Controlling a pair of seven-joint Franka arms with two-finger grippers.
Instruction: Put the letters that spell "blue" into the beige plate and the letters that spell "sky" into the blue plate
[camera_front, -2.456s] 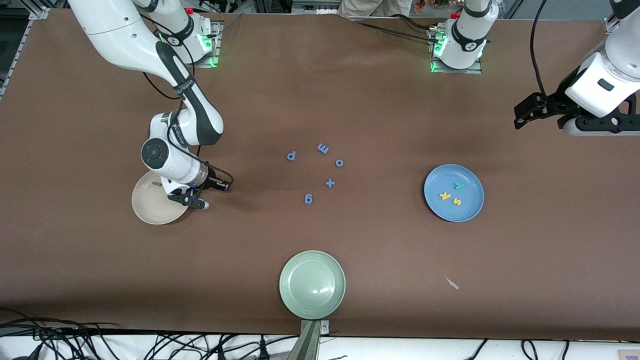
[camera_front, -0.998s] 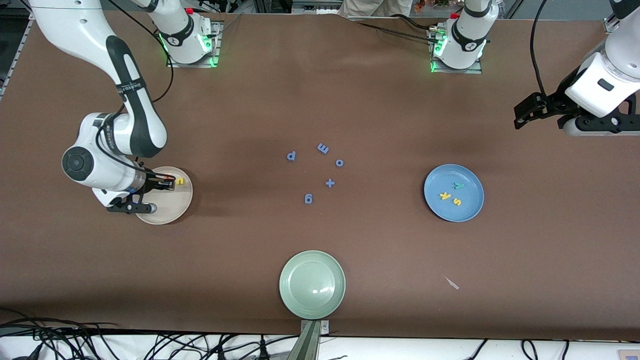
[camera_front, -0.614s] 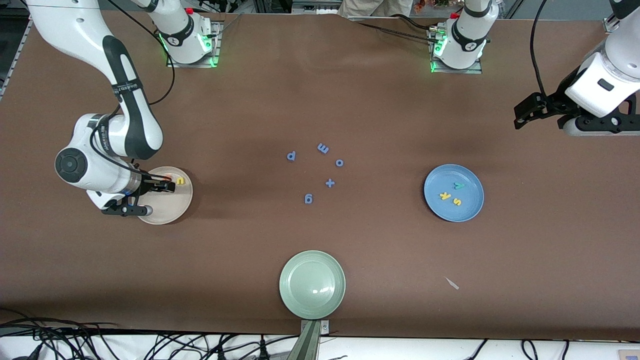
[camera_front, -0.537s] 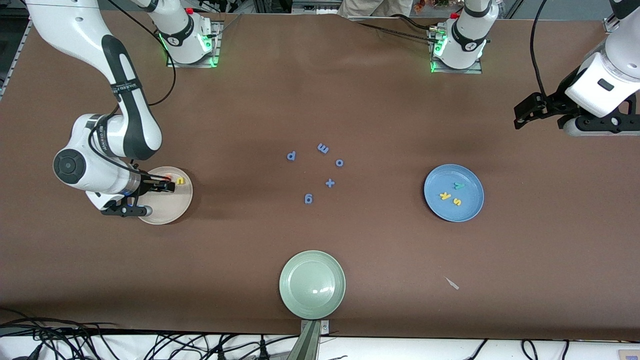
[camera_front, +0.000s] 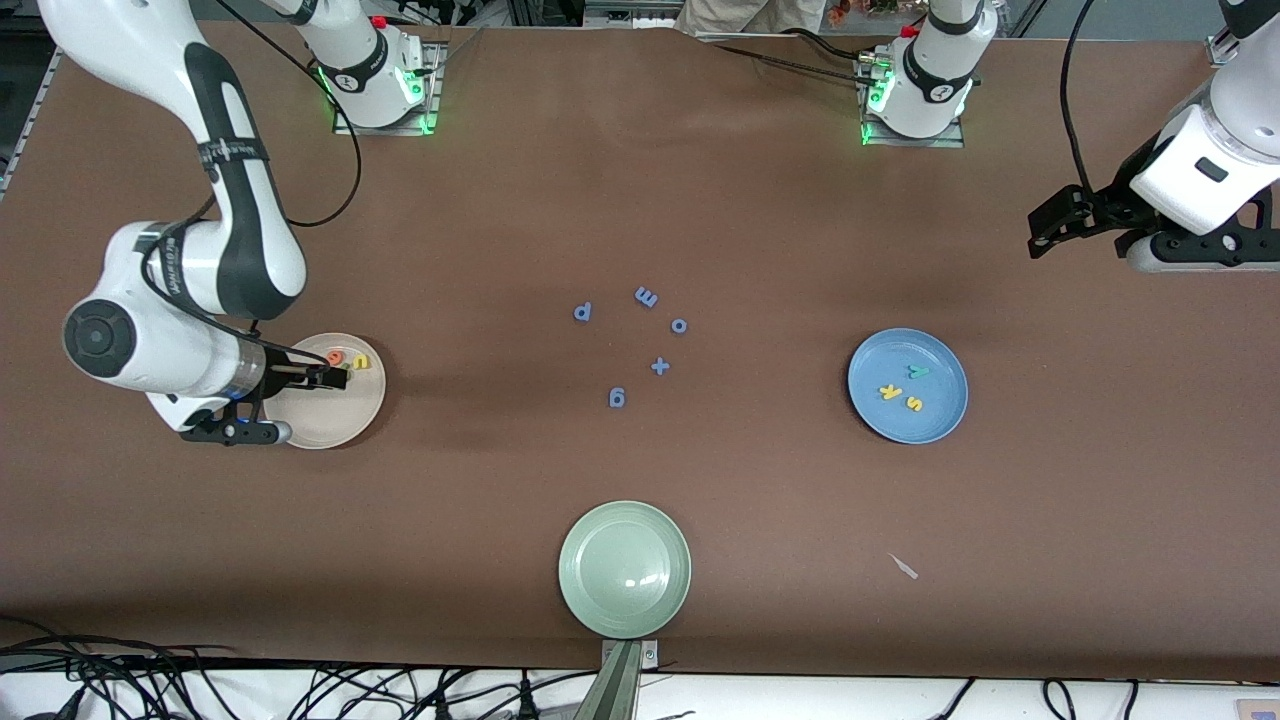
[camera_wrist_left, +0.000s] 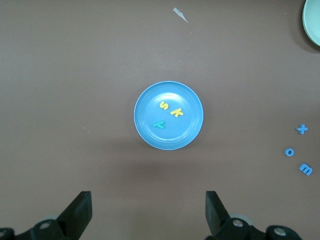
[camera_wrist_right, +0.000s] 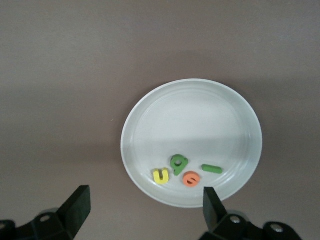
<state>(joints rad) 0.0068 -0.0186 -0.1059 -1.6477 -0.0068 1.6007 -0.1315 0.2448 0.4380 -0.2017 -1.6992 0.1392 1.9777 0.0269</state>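
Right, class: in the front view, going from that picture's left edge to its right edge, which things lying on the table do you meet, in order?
beige plate → blue p → blue 9 → pale green plate → blue m → blue plus sign → blue o → blue plate

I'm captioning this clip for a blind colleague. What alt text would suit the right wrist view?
A beige plate on a brown table holds four small foam letters clustered near its rim: a yellow u, an olive-green b, an orange e and a thin green l. The right claw is over the plate's edge, open and empty.
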